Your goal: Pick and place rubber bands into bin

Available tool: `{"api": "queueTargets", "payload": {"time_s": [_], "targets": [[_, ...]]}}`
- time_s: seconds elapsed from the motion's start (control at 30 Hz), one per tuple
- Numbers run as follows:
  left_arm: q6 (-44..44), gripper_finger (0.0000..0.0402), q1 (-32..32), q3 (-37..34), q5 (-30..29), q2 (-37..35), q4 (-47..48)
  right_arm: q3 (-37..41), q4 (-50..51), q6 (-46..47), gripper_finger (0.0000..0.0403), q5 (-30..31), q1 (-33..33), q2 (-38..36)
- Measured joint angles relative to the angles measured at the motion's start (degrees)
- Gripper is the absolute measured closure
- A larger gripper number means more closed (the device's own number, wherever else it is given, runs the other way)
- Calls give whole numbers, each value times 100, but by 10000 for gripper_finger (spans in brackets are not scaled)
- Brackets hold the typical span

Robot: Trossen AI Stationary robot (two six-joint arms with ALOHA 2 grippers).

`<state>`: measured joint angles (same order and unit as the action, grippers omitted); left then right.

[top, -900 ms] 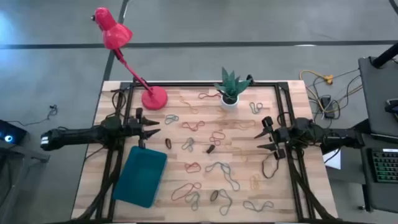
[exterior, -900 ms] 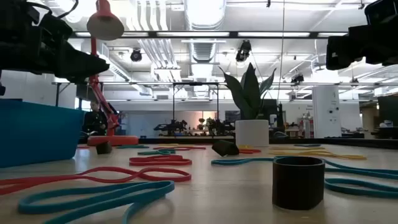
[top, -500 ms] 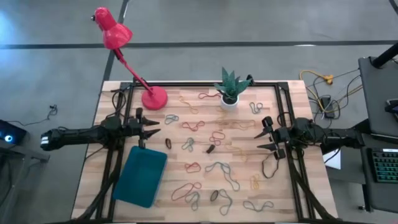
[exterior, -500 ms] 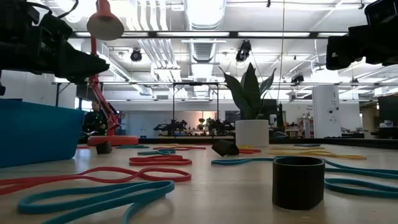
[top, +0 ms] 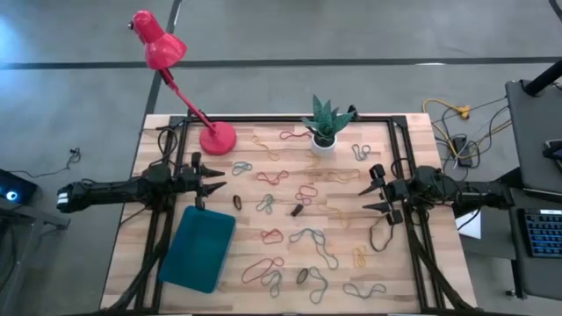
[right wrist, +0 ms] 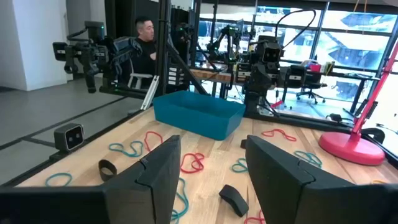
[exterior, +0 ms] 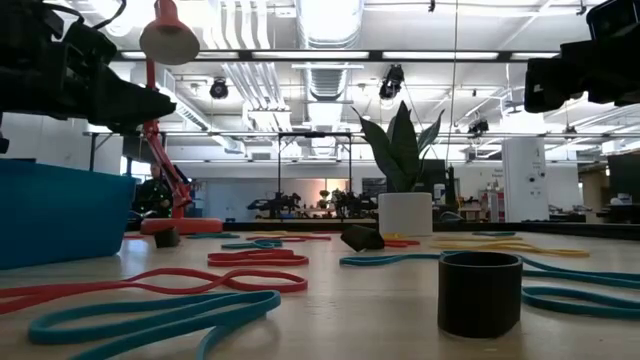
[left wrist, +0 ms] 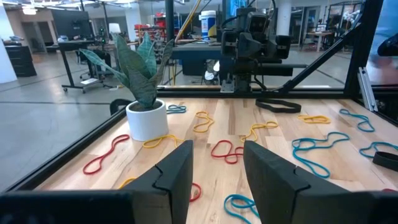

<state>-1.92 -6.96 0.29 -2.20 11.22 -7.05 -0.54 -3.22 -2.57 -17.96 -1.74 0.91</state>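
Starting the first pick, you have both arms hovering above the table [top: 413, 132] with nothing held: the left gripper [top: 213, 179] is near the left edge, just behind the bin [top: 198, 248], and its fingers stand apart; the right gripper [top: 371, 197] is near the right edge, fingers also spread. The rubber bands [top: 307, 235] lie scattered flat over the middle and the front of the table, and the bin, near the front-left corner, looks empty. I think the step in hand is to choose one band and come down on it. For the left arm a good choice is the dark band [top: 237, 202] just beside the bin's far corner, because the way to the bin is short. Please lower the fingers straight until they nearly touch the wood, with one strand between them, then close. Avoid the places where bands cross, and keep clear of the red lamp [top: 217, 138] and the plant pot [top: 324, 143].
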Motion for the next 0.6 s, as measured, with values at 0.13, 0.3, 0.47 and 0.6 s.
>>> {"api": "queueTargets", "payload": {"time_s": [0.13, 0.3, 0.47, 0.6], "targets": [[0, 275, 0, 0, 1, 0, 2, -1, 0, 1, 234, -2, -1, 0], [0, 275, 2, 0, 0, 0, 0, 0, 0, 0, 234, 0, 0, 0], [0, 275, 1, -1, 1, 0, 2, -1, 0, 2, 234, 0, 0, 0], [-1, 275, 1, -1, 2, 0, 1, -2, -82, -284, 234, 11, -2, 0]]}}
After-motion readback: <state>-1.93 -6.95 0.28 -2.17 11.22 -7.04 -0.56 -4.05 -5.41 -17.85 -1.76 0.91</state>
